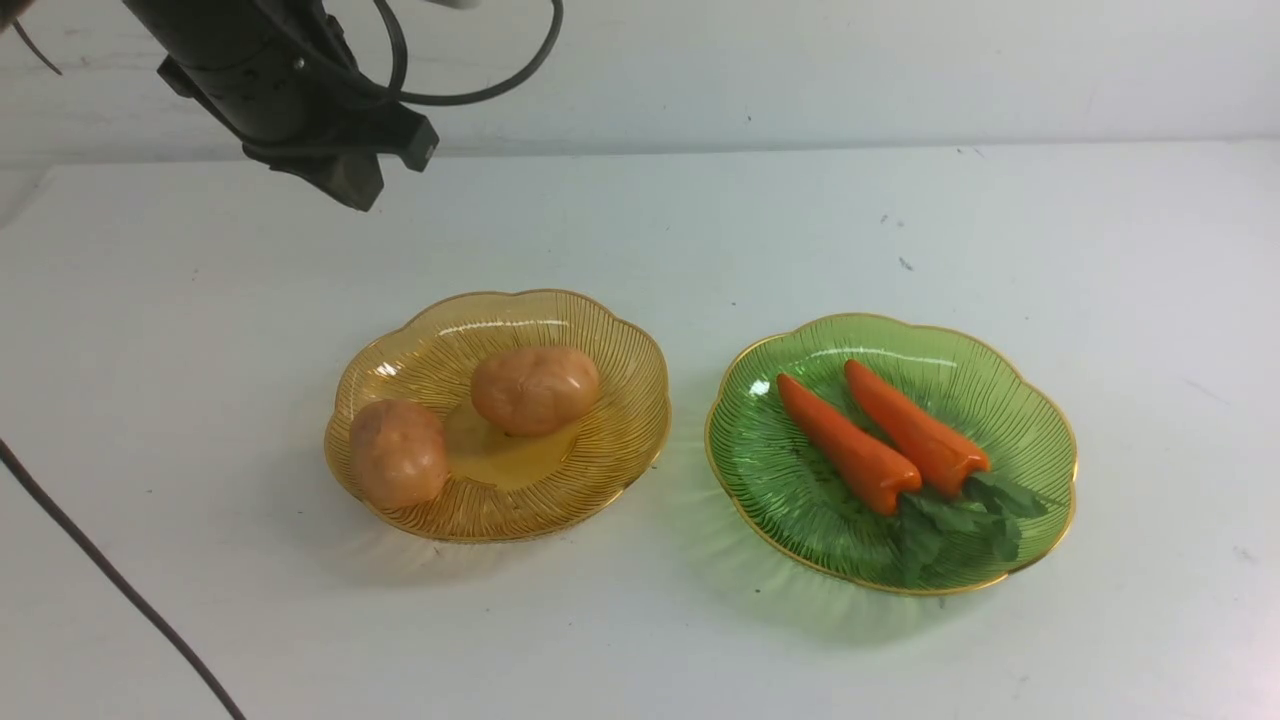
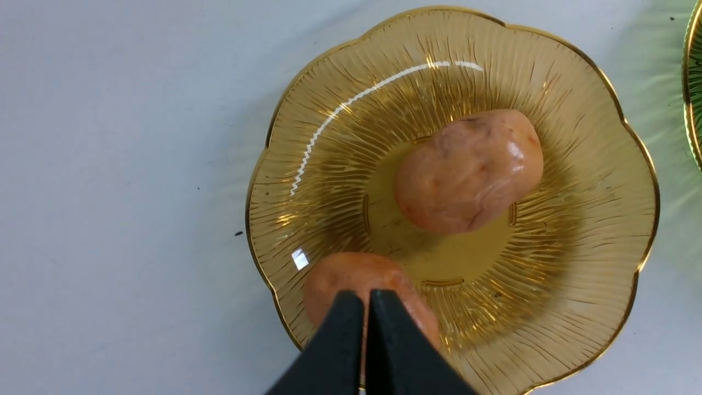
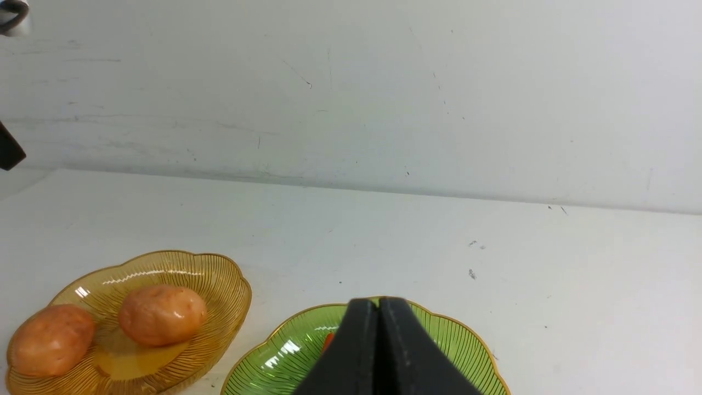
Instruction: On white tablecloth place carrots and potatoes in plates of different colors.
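Now both sets of jaws are clenched, empty; potatoes (image 1: 535, 389) fill the amber plate (image 1: 610, 330), carrots (image 1: 848, 443) the green plate (image 1: 1040, 420) beside it.

Left gripper (image 2: 366, 299) and right gripper (image 3: 378, 307) closed, empty.

On the white tablecloth (image 1: 640, 220) two plates sit side by side, near each other but apart. The plate to my left (image 1: 620, 340) holds both potatoes (image 1: 535, 390), one nearer me and further left, one toward the middle. The plate to my right (image 1: 1040, 430) holds both carrots (image 1: 850, 445), lying alongside each other, leafy ends toward me.
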Robot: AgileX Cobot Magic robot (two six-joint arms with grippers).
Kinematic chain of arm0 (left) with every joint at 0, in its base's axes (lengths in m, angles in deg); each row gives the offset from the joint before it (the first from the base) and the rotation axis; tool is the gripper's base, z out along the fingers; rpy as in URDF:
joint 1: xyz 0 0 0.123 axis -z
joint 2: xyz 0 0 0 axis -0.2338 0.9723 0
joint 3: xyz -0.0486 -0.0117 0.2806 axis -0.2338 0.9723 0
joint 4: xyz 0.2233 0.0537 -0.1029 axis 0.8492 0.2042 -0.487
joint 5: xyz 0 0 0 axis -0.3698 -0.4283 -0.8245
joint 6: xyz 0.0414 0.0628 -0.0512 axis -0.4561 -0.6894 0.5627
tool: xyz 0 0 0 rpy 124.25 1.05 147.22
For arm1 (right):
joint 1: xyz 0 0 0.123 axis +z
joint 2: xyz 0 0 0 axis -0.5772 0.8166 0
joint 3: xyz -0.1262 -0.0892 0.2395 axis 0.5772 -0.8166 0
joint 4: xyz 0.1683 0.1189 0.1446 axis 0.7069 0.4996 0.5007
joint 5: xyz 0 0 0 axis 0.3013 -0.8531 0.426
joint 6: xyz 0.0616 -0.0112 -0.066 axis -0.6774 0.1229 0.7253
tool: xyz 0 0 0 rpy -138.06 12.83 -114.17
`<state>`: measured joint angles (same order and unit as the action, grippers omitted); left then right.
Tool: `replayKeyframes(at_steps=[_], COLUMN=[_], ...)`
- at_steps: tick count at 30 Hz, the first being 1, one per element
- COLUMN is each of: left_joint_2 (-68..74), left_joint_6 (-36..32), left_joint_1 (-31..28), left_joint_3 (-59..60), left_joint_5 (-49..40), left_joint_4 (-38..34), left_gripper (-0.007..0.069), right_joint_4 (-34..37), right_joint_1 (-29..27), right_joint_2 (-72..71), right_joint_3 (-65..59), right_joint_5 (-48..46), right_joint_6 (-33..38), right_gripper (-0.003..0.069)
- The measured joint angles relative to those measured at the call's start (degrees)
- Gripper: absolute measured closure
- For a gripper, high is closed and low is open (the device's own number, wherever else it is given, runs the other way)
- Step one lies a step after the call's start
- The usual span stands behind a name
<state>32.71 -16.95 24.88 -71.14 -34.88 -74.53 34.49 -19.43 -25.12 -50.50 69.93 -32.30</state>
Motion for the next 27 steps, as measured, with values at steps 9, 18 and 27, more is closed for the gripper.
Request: replayKeyframes(at_steps=[9,18,27], left_joint_2=[-0.10,-3.72,-14.50], left_joint_6=[0.00,0.00,0.18], left_joint_1=[0.00,0.00,0.00], left_joint_3=[0.00,1.23,9.50], left_joint_5=[0.00,-0.07,-0.07], left_joint_4=[0.00,0.00,0.00], left_gripper=[0.0628,0.0628,0.0628], right_joint_4=[-2.23,-5.01,-5.01], right_joint_1=[-5.48,-11.70,-12.07], right_joint_2=[-19.72,-24.80,-24.80], right_joint_3=[-18.08,-25.50,-25.50], right_joint_5=[-0.42,-3.72,-4.90], right_joint_6=[0.04,0.04,0.04], right_gripper=[0.0674,0.0674,0.0674])
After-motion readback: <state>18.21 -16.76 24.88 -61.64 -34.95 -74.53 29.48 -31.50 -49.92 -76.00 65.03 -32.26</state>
